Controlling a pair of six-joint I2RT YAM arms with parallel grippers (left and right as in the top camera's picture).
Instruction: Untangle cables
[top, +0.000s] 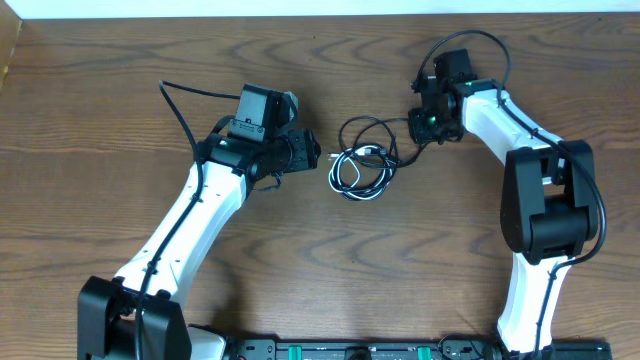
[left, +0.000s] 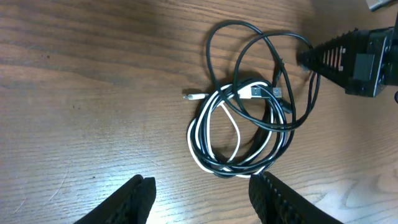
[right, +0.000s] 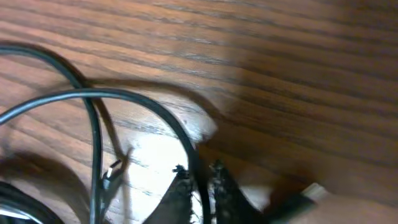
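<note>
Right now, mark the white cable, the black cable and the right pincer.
white cable (left: 191, 144): left wrist view, left arc of its loop.
black cable (left: 231, 23): left wrist view, top of the big loop.
right pincer (right: 200, 179): right wrist view, between its fingertips, shut on the black cable.

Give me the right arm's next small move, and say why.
Probably pull the right gripper gently away from the coil. It looks shut on a black cable loop whose rest lies wound with the white cable; the open left gripper hovers short of the coil, holding nothing.
</note>
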